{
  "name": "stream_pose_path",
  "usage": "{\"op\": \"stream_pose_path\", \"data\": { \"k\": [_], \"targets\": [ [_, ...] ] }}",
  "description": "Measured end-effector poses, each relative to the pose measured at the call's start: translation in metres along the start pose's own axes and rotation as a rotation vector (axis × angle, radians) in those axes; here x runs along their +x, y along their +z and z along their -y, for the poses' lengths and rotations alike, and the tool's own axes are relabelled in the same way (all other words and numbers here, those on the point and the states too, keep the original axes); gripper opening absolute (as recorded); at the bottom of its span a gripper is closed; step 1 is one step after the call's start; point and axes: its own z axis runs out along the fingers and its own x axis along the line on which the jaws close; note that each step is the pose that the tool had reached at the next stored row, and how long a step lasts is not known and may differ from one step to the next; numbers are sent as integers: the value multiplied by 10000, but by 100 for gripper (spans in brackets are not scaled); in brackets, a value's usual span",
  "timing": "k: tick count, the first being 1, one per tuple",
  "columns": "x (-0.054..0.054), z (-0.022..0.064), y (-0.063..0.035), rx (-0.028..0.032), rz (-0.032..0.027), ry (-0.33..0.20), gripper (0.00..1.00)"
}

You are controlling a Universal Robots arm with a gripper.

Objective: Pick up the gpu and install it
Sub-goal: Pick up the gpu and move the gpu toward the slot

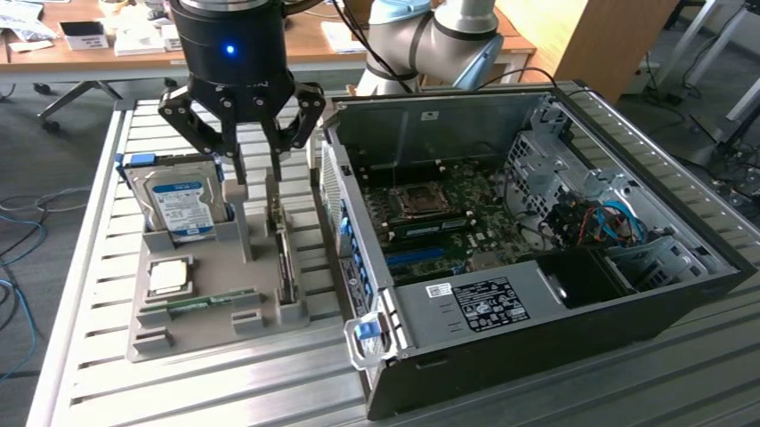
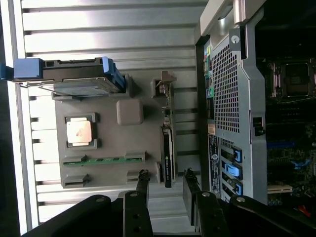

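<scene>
The gpu stands on its edge in a slot along the grey holder tray, on the side nearest the computer case. It shows as a thin green and dark card in the wrist view. My gripper hangs over the tray, above the gpu's line. Its jaws are open and hold nothing. In the wrist view my gripper has one black finger on each side of the card's near end, and neither finger touches it.
The tray also holds a hard drive in a blue carrier, a processor chip and a narrow memory stick. The open computer case lies at the exterior view's right, motherboard exposed. Everything rests on a slatted metal table.
</scene>
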Motion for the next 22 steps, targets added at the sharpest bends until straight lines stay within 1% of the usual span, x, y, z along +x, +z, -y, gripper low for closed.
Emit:
{"op": "stream_pose_path", "data": {
  "k": [22],
  "targets": [
    [1,1,28,1,-1,0,42]
  ]
}}
